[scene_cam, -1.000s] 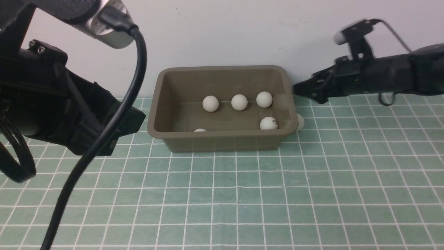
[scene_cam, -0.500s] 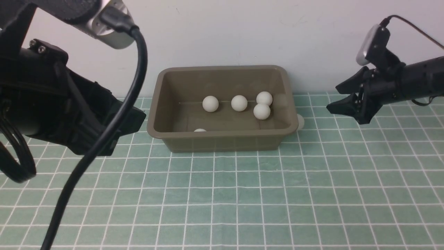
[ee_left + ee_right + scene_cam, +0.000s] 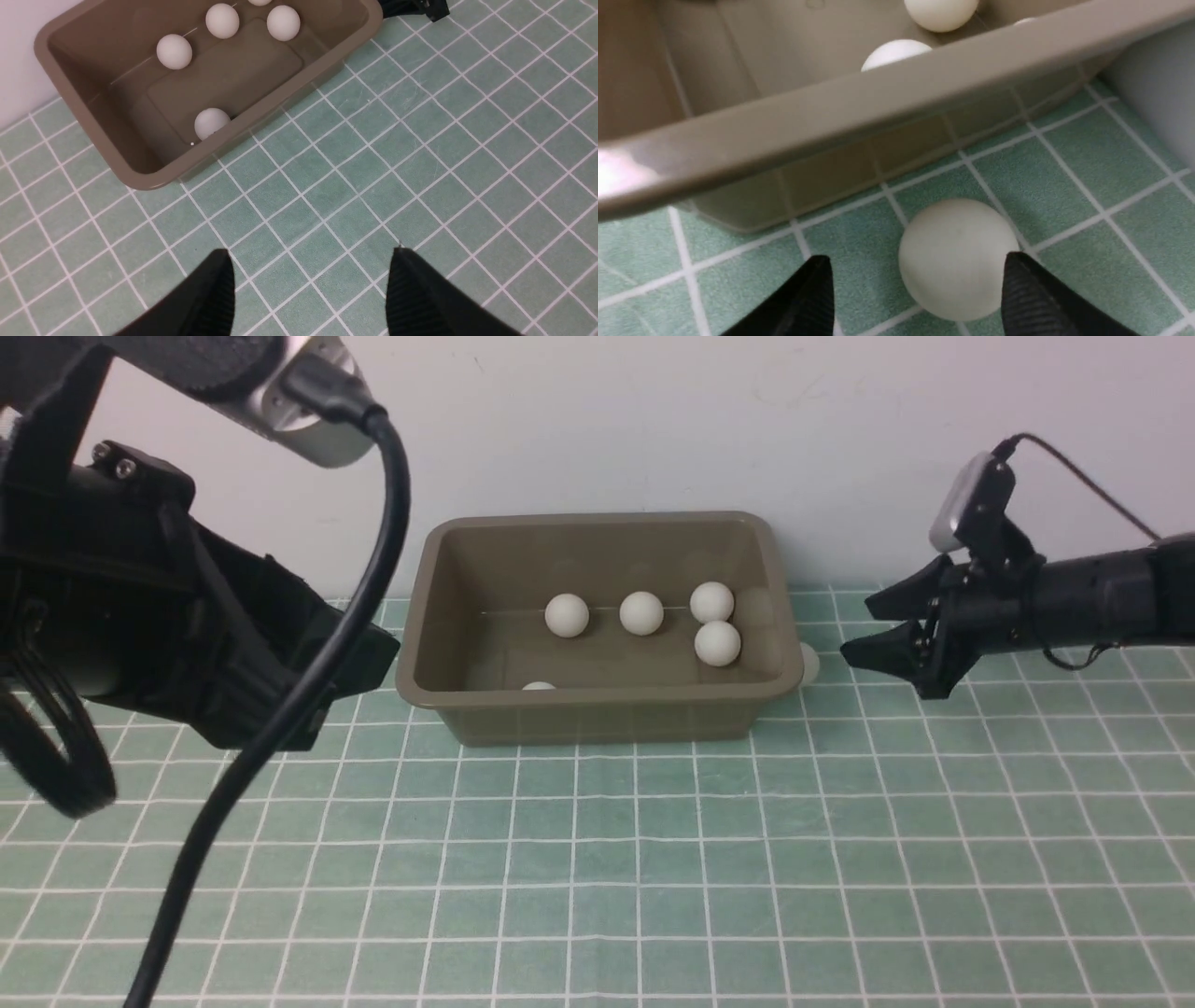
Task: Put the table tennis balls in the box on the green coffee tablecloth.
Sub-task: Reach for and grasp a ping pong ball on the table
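Five balls (image 3: 641,613) sit in the box (image 3: 653,695), four out in the open and one tucked against the near wall. The loose ball (image 3: 957,259) rests on the cloth (image 3: 653,859) just beside the box's right-hand end, low under the flared rim.

The right hand (image 3: 857,628) is at that ball, spread a little wider than the ball and gripping nothing. In the wrist view the ball lies partly between the fingertips, nearer one than the other; whether it touches that one I cannot tell. The left hand (image 3: 309,254) hangs wide open and empty over bare cloth in front of the box.

The ball looks hollow, very light and smooth, so I'd expect it to roll away at the least nudge, and the box wall beside it leaves little room. The sound hold would be across its widest part, centred between the pads and closed gently. A pinch off-centre would likely squirt it out, perhaps under the rim. The shell should take a light squeeze, but a hard one could dent it.
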You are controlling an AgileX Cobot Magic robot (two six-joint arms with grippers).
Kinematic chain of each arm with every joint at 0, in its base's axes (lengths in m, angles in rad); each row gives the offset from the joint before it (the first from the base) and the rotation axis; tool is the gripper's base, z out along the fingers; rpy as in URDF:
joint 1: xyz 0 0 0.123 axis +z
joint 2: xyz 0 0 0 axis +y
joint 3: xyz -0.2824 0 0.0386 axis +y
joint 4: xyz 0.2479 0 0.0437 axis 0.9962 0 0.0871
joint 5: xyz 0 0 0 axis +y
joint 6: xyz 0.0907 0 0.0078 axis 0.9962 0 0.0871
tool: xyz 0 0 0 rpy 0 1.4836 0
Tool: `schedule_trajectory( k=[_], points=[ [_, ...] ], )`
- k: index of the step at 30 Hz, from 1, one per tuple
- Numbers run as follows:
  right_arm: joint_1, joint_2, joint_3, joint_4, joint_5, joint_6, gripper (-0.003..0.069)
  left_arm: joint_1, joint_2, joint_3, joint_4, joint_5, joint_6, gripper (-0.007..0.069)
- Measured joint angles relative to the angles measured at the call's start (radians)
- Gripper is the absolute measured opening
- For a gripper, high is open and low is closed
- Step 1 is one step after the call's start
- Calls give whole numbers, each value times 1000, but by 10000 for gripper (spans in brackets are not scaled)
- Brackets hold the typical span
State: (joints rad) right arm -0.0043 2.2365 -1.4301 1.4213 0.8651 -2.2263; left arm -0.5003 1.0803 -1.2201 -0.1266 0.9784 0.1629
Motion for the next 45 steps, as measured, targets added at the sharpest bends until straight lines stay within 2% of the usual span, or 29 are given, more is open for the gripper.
schedule_trajectory(
  k=[18, 24, 27, 37, 45],
  points=[
    [72, 8, -4, 110, -170, -87, 440, 0, 2, 0, -1, 0, 0, 395],
    [86, 8, -4, 123, -251, -94, 391, 0, 2, 0, -1, 0, 0, 395],
    [88, 8, -5, 129, -289, -94, 347, 0, 2, 0, -1, 0, 0, 395],
    [82, 6, -6, 207, -319, -74, 348, 0, 2, 0, 1, 0, 2, 395],
    [54, -107, -6, 190, -328, -50, 349, 0, 2, 0, 3, 0, 3, 395]
  ],
)
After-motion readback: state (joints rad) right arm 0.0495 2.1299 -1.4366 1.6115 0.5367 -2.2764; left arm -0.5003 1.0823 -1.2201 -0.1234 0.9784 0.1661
